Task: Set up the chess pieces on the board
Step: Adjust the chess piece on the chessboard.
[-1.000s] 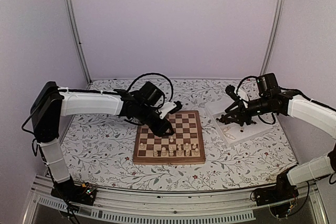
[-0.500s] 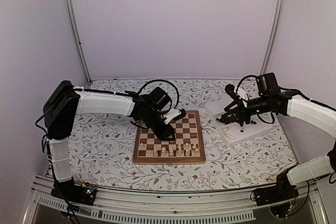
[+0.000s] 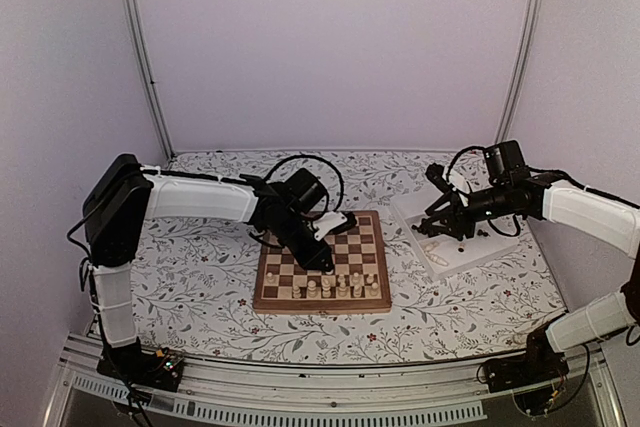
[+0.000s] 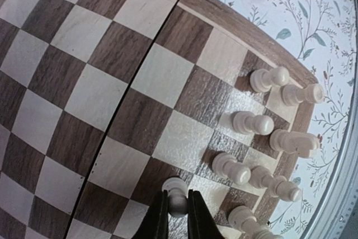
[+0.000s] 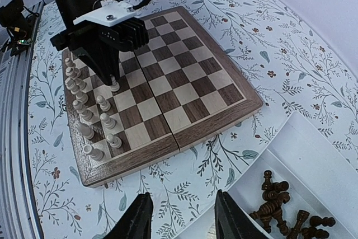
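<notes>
- Our left gripper point(image 4: 178, 197) is pinched shut on a pale pawn point(image 4: 175, 184). We see its two dark fingers point(image 4: 158, 216) press the pawn's sides just under the round head.
- The pawn stands up straight, low over the chessboard point(image 4: 112, 99). From the right wrist view its foot looks down on a square, about one row further in than the other pale pawns.
- The other pale pieces point(image 5: 84, 110) stand in two rows along the board edge that is closest to the arm bases. They fill only part of that edge, and the rest of the squares are bare.
- The chessboard lies flat on the flowered cloth point(image 3: 200, 277), near the middle of the table. We see a fold seam run across it.
- Our right gripper point(image 5: 182, 211) hangs in the air, off to the right of the board, above the near edge of the white tray point(image 5: 313, 160). Its jaws are partly open and we see nothing between them.
- The dark pieces point(image 5: 279, 205) lie in a loose heap in one part of the white tray. Most are tipped on their sides. They are near the right gripper but do not touch it.
</notes>
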